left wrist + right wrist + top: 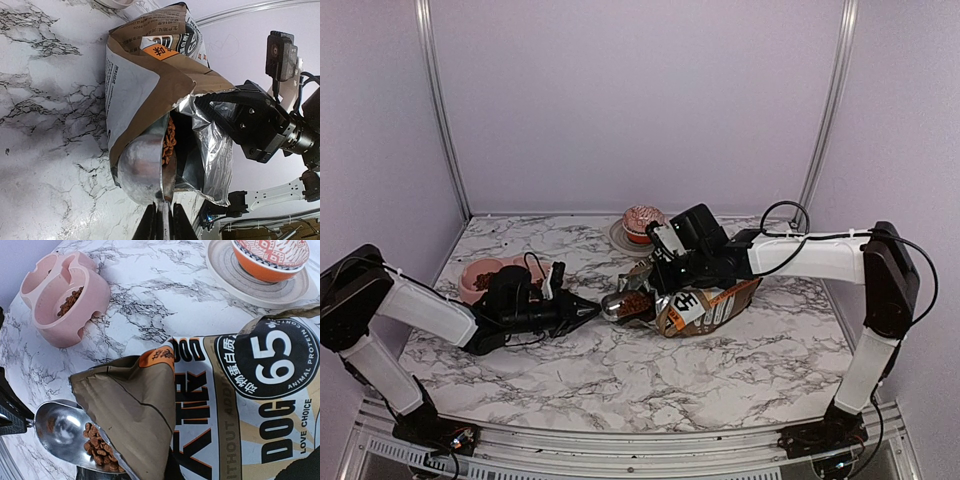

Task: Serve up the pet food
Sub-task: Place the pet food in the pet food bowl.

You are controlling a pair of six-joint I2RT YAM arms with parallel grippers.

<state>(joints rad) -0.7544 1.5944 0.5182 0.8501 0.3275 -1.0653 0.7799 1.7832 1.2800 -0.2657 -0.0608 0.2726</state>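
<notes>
Pet food (100,450): small reddish-brown dry pellets, rounded and matte, sitting in a loose heap at the deep end of a scoop (60,427). The heap is lying right at the mouth of the bag (235,405). A second small heap is resting inside the pink bowl (65,332), well apart to the left.

The scoop is shiny bare metal, rounded and mirror-like, with its bowl poking into the bag opening. The left gripper (162,222) is pinching the scoop's thin handle, fingers narrow and clamped on it.

The bag is lying on its side. It is brown paper outside with crinkled silver foil lining, black and orange print and a torn top edge. The right gripper (655,278) is closing fully on the upper lip of the bag mouth, holding it up.

The bowl is smooth pale pink plastic, round, with notches cut in its wall. Behind the bag a small orange bowl with a red-and-white pattern is standing on a round grey ridged plate (235,285). The table (620,370) is showing a glossy white marble pattern with dark veins.
</notes>
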